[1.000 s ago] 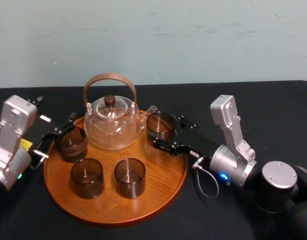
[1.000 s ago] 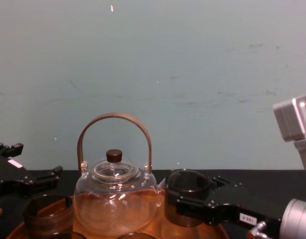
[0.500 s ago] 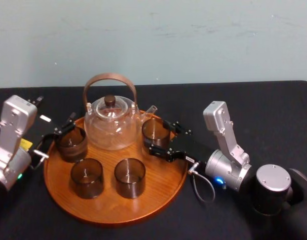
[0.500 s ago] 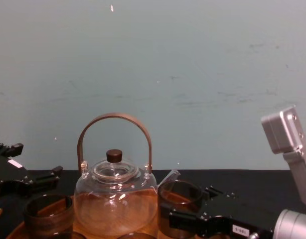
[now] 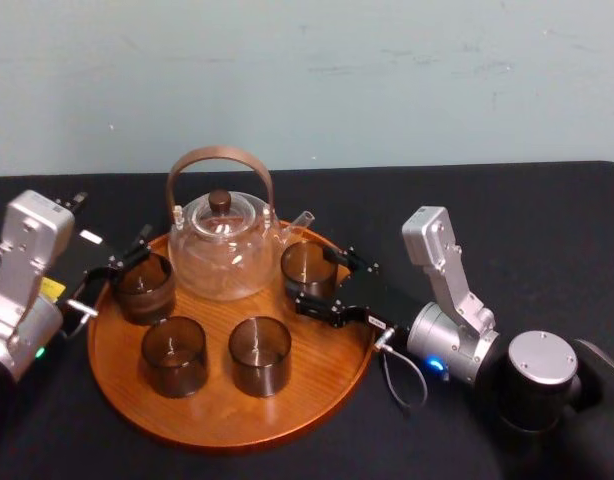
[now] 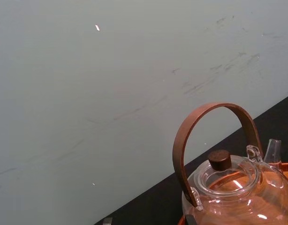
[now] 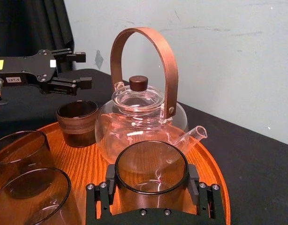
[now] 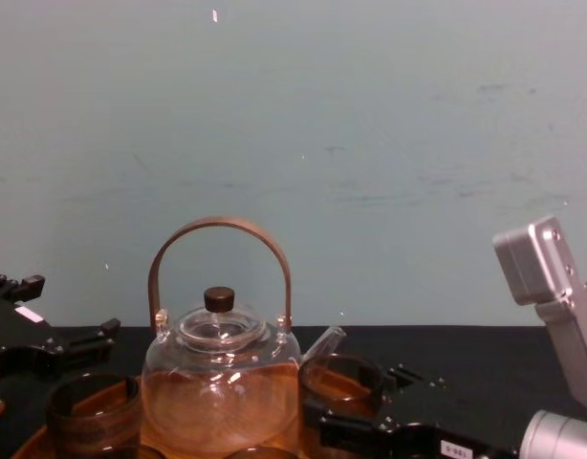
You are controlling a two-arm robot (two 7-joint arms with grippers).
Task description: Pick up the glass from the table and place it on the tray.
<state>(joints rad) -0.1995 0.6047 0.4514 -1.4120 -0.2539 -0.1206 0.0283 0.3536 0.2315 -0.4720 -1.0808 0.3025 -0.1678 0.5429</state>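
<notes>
A smoky clear glass stands low over the right side of the round orange-brown wooden tray, just beside the teapot's spout. My right gripper is shut on this glass, one black finger on each side of it, as the right wrist view shows around the glass. Whether its base touches the tray cannot be told. My left gripper rests open at the tray's left edge, beside a darker glass, holding nothing. The black table lies under everything.
A clear glass teapot with a brown arched handle stands at the back of the tray, close to the held glass. Two more smoky glasses sit at the tray's front. Bare black cloth stretches to the right and behind.
My right gripper has carried the glass down and a little inward over the tray, closer to the teapot's spout. The left arm and the other glasses have stayed put.
</notes>
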